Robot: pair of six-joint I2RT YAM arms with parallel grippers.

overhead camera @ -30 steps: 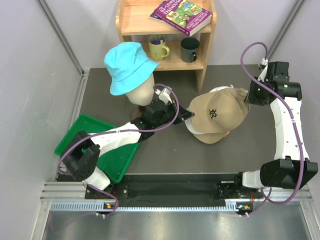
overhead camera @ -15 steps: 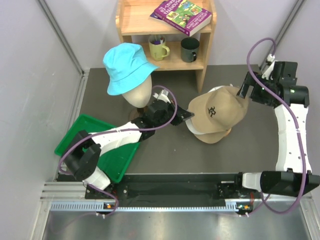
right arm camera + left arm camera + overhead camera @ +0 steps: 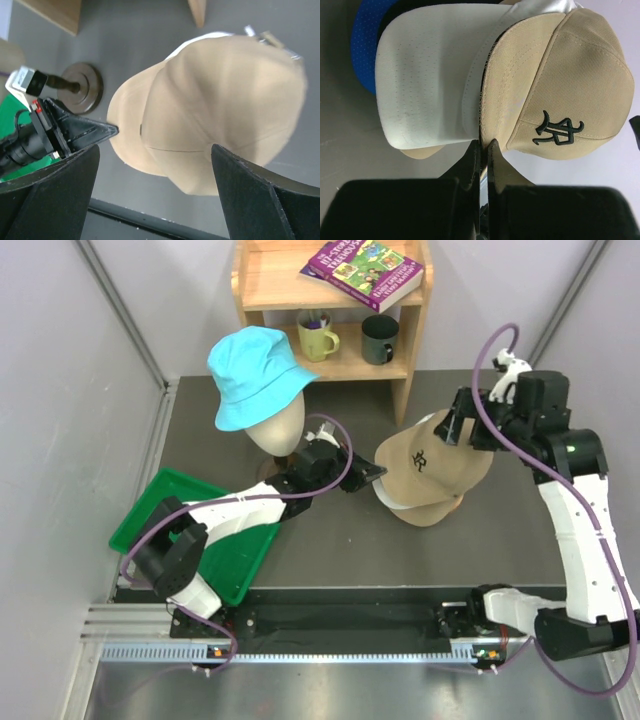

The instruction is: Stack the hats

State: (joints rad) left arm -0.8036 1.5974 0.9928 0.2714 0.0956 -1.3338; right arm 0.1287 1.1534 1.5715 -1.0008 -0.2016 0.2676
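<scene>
One tan cap [image 3: 560,85], brim pinched by left claw [image 3: 483,145], right claw [image 3: 154,150] spread above.

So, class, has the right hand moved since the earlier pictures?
Yes. The right hand moved left, toward the wooden shelf, and is above the tan cap.

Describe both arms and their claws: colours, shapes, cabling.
Both the left arm and right arm have white link shells with black joint housings, and a purple cable loops loosely along each. The left claw and right claw are black, with two wedge-shaped fingers each.
</scene>
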